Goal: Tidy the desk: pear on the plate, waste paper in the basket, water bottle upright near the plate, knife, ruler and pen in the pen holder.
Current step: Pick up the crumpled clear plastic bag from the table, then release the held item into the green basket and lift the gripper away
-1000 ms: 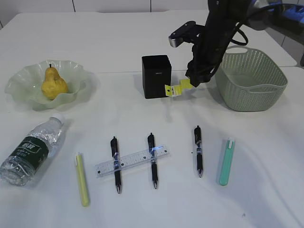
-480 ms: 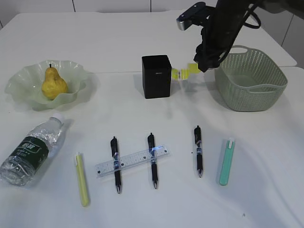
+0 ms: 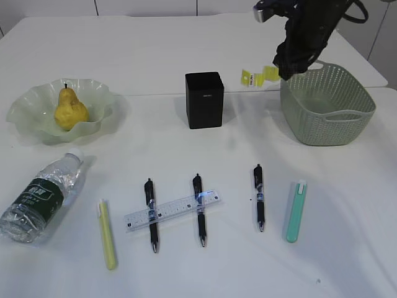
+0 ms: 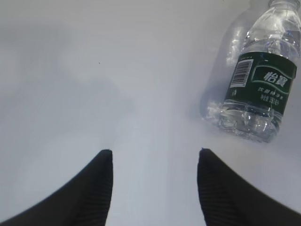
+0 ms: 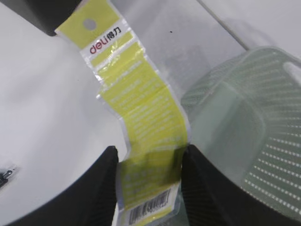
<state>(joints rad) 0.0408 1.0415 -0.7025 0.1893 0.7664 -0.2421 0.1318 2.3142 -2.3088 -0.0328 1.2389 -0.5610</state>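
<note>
On the white desk (image 3: 186,49), the right gripper (image 3: 286,69) has lifted the paper (image 3: 259,76) up beside the basket (image 3: 327,118). It pinches the paper, ready to drop it in. The left gripper (image 4: 155,155) is open and empty.

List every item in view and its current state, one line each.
Pear: on the plate.
Water bottle: lying on its side.
Waste paper: held in the right gripper, beside the basket.
Ruler: lying across two pens.
Pen holder: upright.
Left gripper: open, holding nothing.
</note>
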